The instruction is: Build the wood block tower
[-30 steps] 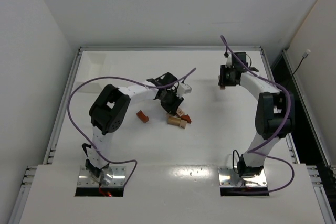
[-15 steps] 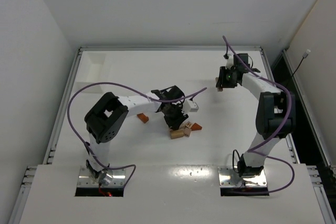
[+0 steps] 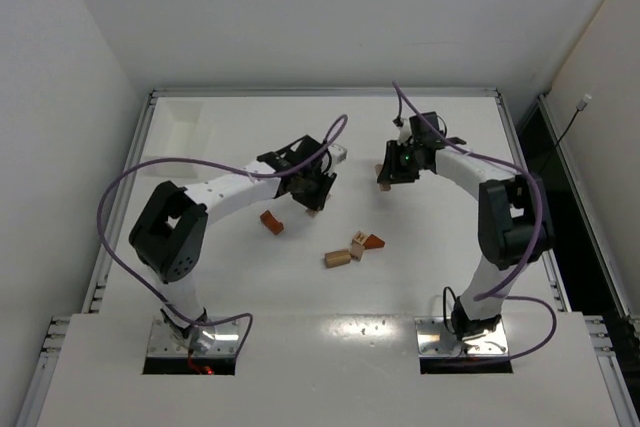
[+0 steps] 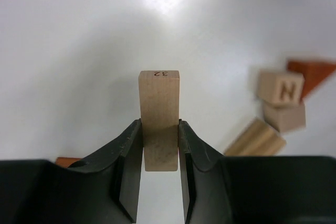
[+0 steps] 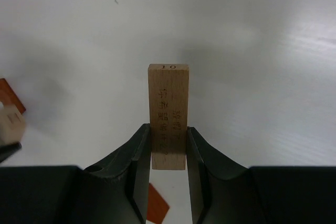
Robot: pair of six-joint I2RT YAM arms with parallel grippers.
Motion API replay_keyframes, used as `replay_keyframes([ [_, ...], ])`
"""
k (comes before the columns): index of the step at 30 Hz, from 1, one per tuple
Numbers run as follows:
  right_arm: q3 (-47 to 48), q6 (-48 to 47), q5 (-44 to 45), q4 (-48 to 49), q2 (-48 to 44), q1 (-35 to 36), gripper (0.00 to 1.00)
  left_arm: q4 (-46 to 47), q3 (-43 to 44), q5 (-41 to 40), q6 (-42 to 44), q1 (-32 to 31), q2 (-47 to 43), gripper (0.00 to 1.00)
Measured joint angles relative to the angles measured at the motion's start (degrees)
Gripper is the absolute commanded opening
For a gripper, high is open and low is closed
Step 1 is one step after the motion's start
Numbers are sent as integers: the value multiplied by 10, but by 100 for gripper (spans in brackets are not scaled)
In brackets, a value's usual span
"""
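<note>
Wood block tower: not yet standing; no view shows a stacked column. Held components, two. One pale plank marked 32 (image 4: 159,111) is pinched at its lower end between the fingers of the left gripper (image 4: 159,153), left of the centre of the table (image 3: 260,282) and apparently clear of the surface. One pale plank marked 10 (image 5: 168,108) is clamped the same way in the right gripper (image 5: 168,153), right of centre. Loose components, five, all lying on the table. A small cluster sits between the two grippers and nearer the arm bases: one short, rounded pale block (image 3: 338,258), one lettered cube (image 4: 287,87), one plain pale cube (image 4: 285,117) touching it, and one reddish-brown wedge (image 3: 373,241) just beside them. Whether the lettered cube rests on its neighbour or merely against it cannot be told. One reddish-brown block (image 3: 271,222) lies apart from the cluster, near the left gripper. Progress, as judged: two pieces picked up, none placed. Outstanding: a base, every course above it, both planks, and the wedge, probably last as the cap.
</note>
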Motion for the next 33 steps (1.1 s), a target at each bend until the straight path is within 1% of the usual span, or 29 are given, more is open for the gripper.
replay_keyframes([
  [3,-26,54,5,-5,-2,26,0,-3,39,-68,-67,23,19,0],
  [6,-38,106,25,-14,-2,49,0,-4,70,-101,-117,38,48,0],
  [11,-38,168,43,-14,-2,82,0,-13,90,-82,-160,55,101,0],
  [17,-20,207,55,-1,27,116,0,-20,104,-42,-186,64,139,0],
  [24,2,221,66,12,86,143,0,-12,142,-11,-200,71,161,0],
  [33,39,222,69,23,121,156,0,-7,160,16,-214,75,188,0],
])
